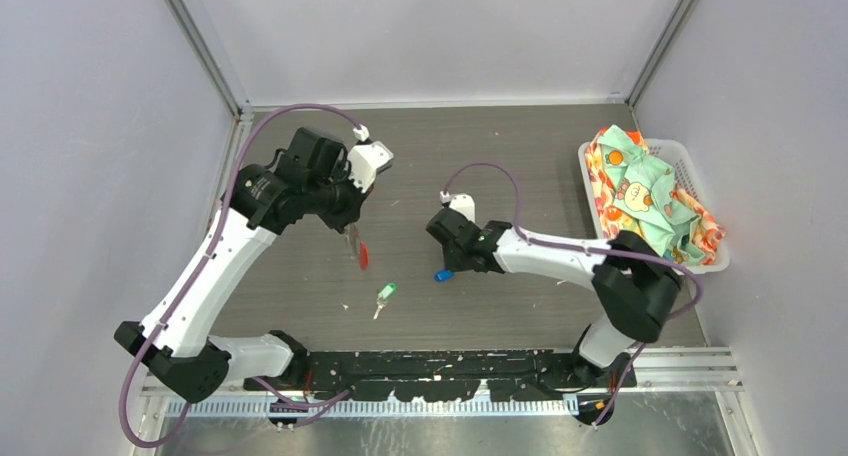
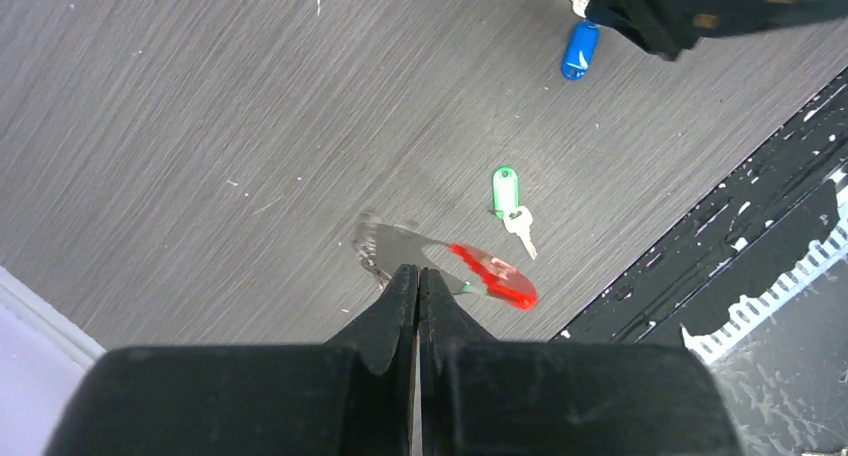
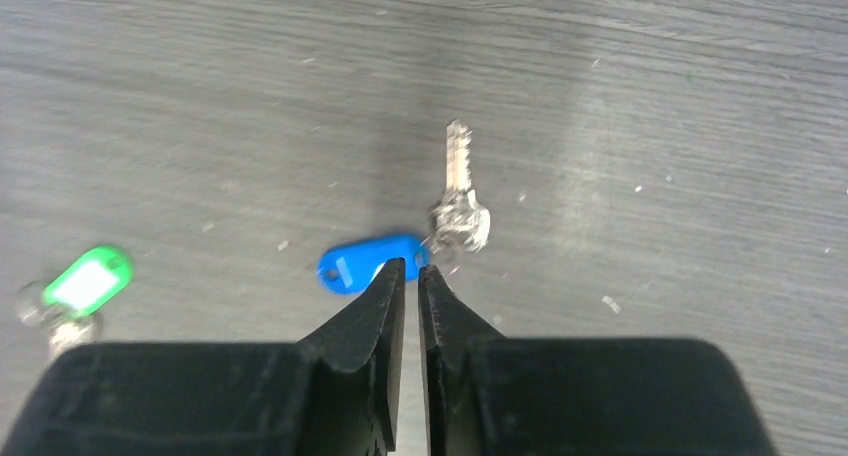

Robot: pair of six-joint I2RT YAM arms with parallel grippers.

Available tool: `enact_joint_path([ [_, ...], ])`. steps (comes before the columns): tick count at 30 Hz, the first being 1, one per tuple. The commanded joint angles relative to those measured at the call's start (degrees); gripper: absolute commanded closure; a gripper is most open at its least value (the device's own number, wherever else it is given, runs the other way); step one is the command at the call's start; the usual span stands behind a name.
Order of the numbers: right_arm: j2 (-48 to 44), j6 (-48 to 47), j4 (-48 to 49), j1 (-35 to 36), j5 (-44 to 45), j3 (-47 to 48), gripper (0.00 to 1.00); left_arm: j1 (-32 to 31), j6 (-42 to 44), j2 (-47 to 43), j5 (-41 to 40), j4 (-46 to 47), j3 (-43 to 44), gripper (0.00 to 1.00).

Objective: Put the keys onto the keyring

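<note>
Keyring (image 1: pixel 363 255) sits left of the table's (image 1: pixel 540 146) middle, pinched at its chain end in the left claw (image 2: pixel 418 273), whose two black fingers are pressed tight together. In the top view its long axis runs from the claw toward the near edge, tilted slightly right, with the red loop (image 2: pixel 495 278) at the lower end. In the left wrist view the silvery chain is blurred beside the fingertips, and the loop points toward the black rail along the table's near edge. The loop hangs clear of the table.

Near it, toward the near edge and a little right, lies the green key (image 1: pixel 385 294), flat on the table. Its long axis is diagonal: green head farther away and to the right, silver blade aimed at the near edge and left.

Farther right lies the blue key (image 3: pixel 365 261), just under the tip of the right claw (image 3: pixel 411 268). In the right wrist view its blue head lies crosswise, while the silver blade points straight away from the claw, roughly square to the head. The claw's fingers stand nearly together with only a thin slit between them, their tips at the end of the blue head where the blade joins. Whether they pinch anything cannot be told.

A white basket (image 1: pixel 684 161) of patterned cloths (image 1: pixel 640 191) stands at the table's right edge, well apart from the keys.
</note>
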Motion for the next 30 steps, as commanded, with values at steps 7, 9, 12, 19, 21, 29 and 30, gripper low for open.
enact_joint_path([
  [7,-4.12,1.33,20.16,12.07,-7.16,-0.55,0.70,3.04,2.65,-0.60,-5.96,1.36,2.87,1.00],
  [9,-1.44,1.61,25.64,12.28,-14.21,-1.16,0.71,4.80,3.07,-0.72,-5.96,0.90,3.59,1.00],
  [12,1.86,3.80,35.92,12.30,-22.68,-3.44,0.75,6.29,3.82,-0.99,-5.93,-0.25,4.46,1.00],
  [19,8.69,5.93,42.58,13.08,-22.94,-2.91,0.80,6.43,4.64,-3.18,-8.97,-1.85,3.84,1.00],
  [21,9.55,6.34,41.06,13.09,-20.62,-3.18,0.81,6.42,4.58,-3.55,-8.79,-2.68,4.34,1.00],
  [29,9.57,7.34,26.44,12.85,-3.04,-2.63,0.81,6.42,4.29,-4.54,-4.80,-4.11,5.86,1.00],
  [30,8.97,7.47,24.89,12.60,-0.14,-2.78,0.81,6.42,4.25,-4.62,-2.77,-4.23,5.79,1.00],
])
